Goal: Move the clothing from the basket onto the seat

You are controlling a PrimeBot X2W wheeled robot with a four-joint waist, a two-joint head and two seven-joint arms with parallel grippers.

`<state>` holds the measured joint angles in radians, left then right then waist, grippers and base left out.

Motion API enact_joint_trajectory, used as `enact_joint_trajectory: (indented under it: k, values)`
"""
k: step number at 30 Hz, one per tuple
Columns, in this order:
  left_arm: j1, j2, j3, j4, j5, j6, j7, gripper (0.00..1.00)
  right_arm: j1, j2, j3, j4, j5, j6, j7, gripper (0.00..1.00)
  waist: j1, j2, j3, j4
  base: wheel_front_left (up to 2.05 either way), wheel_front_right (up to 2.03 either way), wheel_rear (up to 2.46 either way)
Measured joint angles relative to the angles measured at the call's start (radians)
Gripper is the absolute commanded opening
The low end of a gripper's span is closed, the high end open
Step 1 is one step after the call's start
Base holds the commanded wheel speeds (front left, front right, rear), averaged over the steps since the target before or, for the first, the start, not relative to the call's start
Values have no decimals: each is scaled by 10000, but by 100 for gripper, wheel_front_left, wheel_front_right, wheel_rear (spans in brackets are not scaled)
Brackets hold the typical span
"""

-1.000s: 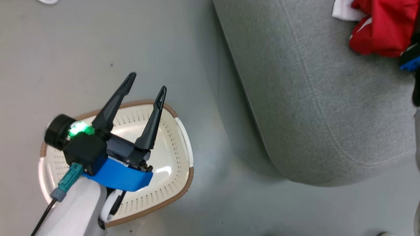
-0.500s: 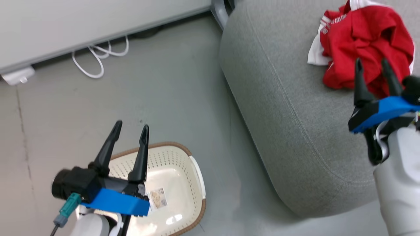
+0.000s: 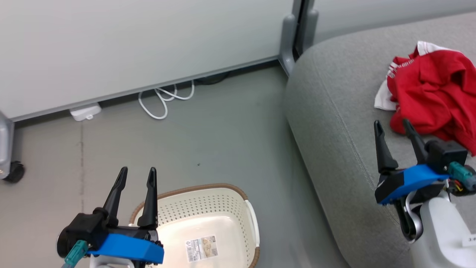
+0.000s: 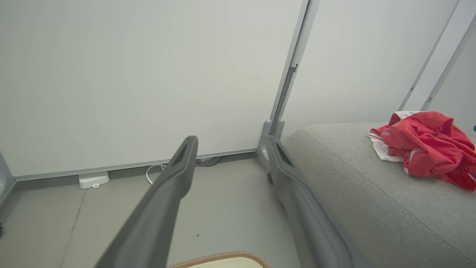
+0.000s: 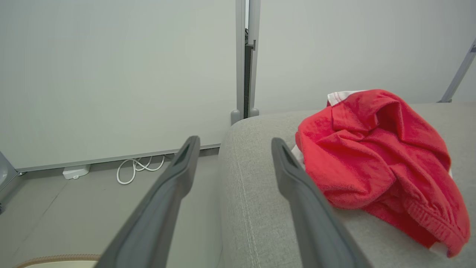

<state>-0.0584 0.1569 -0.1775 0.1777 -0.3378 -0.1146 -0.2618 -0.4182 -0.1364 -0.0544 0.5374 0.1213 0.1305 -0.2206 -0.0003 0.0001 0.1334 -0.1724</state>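
My left fingers (image 3: pixel 150 193) and right fingers (image 3: pixel 381 149) are spread wide, holding nothing. Clothing (image 3: pixel 435 93): soft crumpled red heap, white trim, on the seat (image 3: pixel 334 130), upper right. Seat is grey woven upholstery, rounded, seamed. Basket (image 3: pixel 200 187), lower centre: perforated cream plastic, only a label (image 3: pixel 202 248) inside. Transfer looks done; next I'd check the basket's hidden part.

basket (image 3: pixel 208 188): near end cut off by the head view's bottom edge; left rim hidden behind the left gripper (image 3: pixel 137 170)
sticker (image 3: pixel 202 248): print too small to read
clothing (image 3: pixel 435 89): right side cut off; crumpled, garment count unclear; lettering unreadable
seat (image 3: pixel 334 149): runs past the right and bottom edges
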Motion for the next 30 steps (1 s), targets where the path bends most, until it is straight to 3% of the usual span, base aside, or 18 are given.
enact_joint_trajectory:
  k: [10, 30]
  values:
    - [476, -282, 736, 368, 226, -71, 0, 100, 1941, 464, 217, -1843, -311, 2, 401, 100, 1, 0, -638, 874, 0, 0, 0]
    - [502, -349, 1279, 1191, 418, -119, 0, 100, 3266, 844, 562, -3051, -399, 2, 1108, 100, 3, 0, -1081, 1850, 0, 0, 0]
